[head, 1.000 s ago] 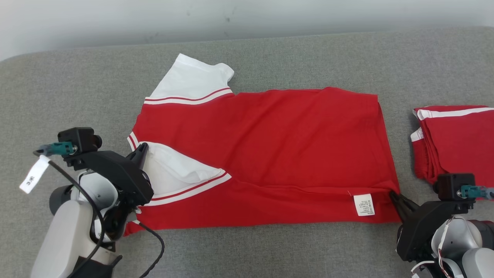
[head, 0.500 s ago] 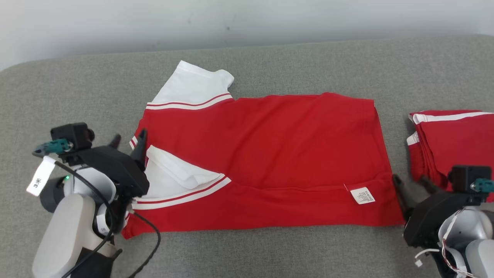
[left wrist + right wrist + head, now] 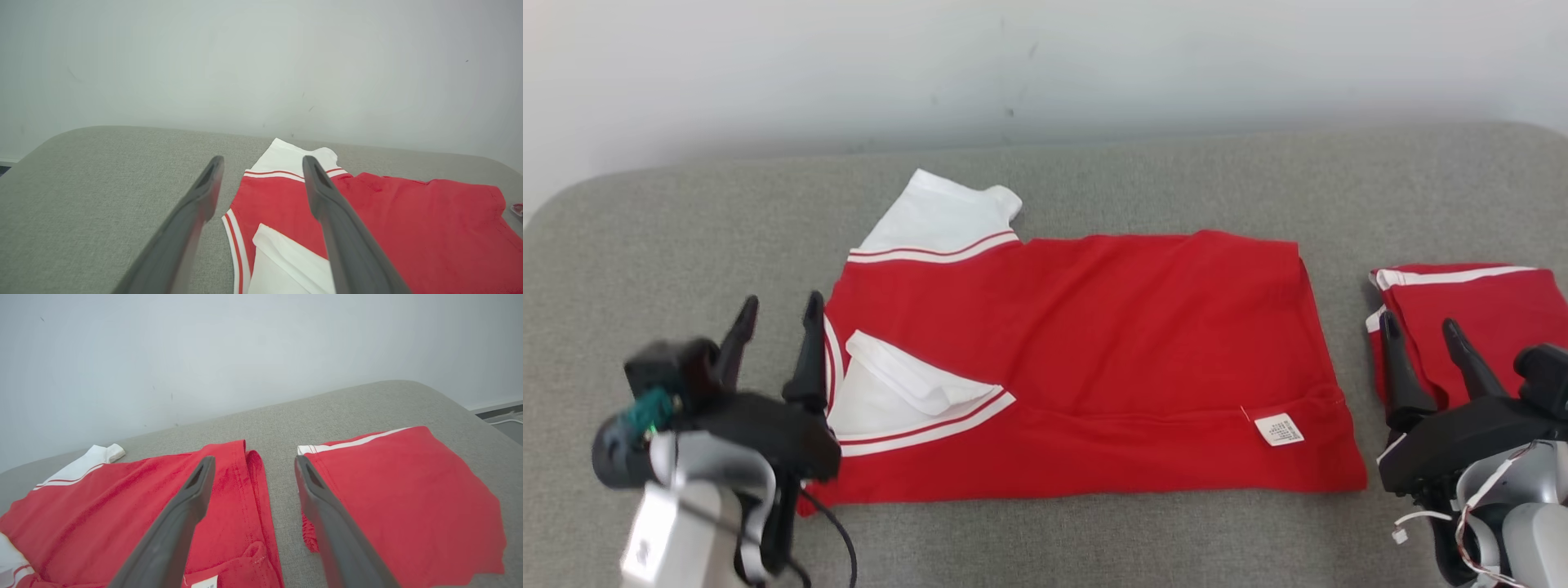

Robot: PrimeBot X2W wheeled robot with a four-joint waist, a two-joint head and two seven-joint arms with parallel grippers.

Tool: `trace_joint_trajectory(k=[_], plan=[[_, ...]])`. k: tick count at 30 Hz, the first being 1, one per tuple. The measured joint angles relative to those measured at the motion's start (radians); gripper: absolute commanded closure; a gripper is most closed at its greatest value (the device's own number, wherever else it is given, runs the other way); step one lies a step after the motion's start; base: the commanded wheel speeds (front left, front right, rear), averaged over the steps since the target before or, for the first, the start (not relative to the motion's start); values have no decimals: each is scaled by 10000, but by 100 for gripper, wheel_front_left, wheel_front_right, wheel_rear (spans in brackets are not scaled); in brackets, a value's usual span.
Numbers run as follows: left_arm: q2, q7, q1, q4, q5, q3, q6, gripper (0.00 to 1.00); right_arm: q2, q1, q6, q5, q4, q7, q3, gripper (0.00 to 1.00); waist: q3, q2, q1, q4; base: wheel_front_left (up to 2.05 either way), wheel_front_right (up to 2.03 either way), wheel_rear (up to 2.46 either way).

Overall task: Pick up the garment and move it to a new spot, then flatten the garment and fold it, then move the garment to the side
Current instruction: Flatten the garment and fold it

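The garment is a red shirt with white, red-striped sleeves, lying flat and folded lengthwise on the grey cushion; a white care label shows near its lower right corner. My left gripper stands open just off the shirt's left edge, raised, with nothing between its fingers. The left wrist view looks past those fingers at the garment and its far sleeve. My right gripper is open beside the shirt's right edge, over the gap. In the right wrist view the garment lies left of that gap.
A second red garment, folded into a small stack, lies at the right of the cushion, and is also seen as the folded stack. The grey cushion has bare room at left and front. A pale wall stands behind.
Both grippers have opened and let go of the shirt's near edge, then lifted away from it. The head camera has tilted, so the whole scene sits lower in view.
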Motion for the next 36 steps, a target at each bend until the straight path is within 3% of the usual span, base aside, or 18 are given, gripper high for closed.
trace_joint_trajectory(k=[11,17,31,36], plan=[[23,-1638,3003,-1593,190,-54,190,0,431,694,0,-125,-311,-1847,29,0,-779,0,-1,108,0,0,0],[65,-1829,4165,-2211,217,255,431,0,464,1089,2,-493,-380,-2414,232,0,-1026,-1,-1,202,0,0,0],[84,-1862,4373,-2987,146,188,414,0,489,1058,194,-546,2,-3066,458,0,-1101,-1,0,136,0,0,0],[276,-1118,4323,-2330,-82,-33,44,0,497,1054,284,-546,36,-3193,570,0,-1082,-1,0,88,0,0,0]])
